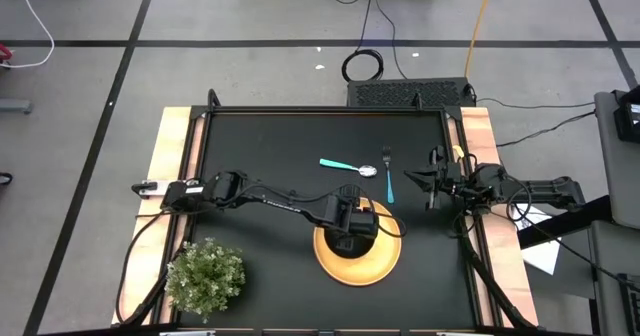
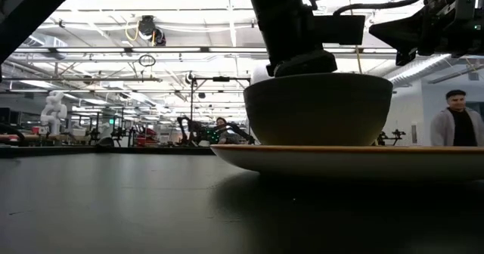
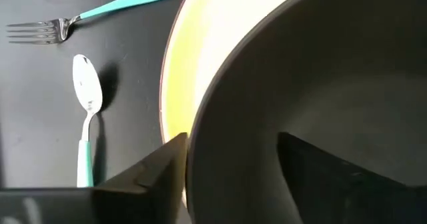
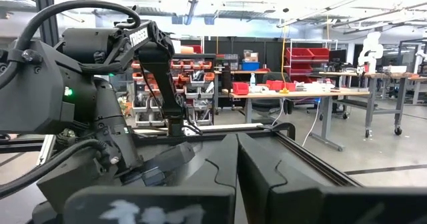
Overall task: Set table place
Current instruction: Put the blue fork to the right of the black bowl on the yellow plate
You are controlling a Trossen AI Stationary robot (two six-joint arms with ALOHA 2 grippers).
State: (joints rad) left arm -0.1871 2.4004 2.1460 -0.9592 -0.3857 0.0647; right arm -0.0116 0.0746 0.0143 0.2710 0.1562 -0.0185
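Observation:
The black bowl [image 2: 318, 106] stands on the round yellow plate [image 1: 388, 261] near the table's near edge, right of middle. My left gripper [image 1: 352, 226] is right above it, open, with one finger inside the bowl and one outside its rim [image 3: 220, 97]. The teal-handled spoon [image 1: 350, 166] and fork [image 1: 388, 174] lie flat on the black table [image 1: 270, 146] beyond the plate. They also show in the left wrist view, spoon [image 3: 85, 104] and fork [image 3: 80, 21]. My right gripper [image 1: 425, 181] is shut and empty, raised near the table's right edge. My left gripper comes at the bowl from above, its outer finger [image 3: 157, 174] beside the rim and its inner finger [image 3: 333, 174] inside the hollow. A gap shows between the inner finger and the wall. Whether the outer finger touches the wall I cannot tell. The bowl rests upright on the plate [image 2: 348, 159].
A green bushy potted plant [image 1: 205, 274] stands at the table's near left corner, beside the left arm. Light wooden strips [image 1: 170, 156] run along the left and right sides. Bare table lies left of the plate and at the far left.

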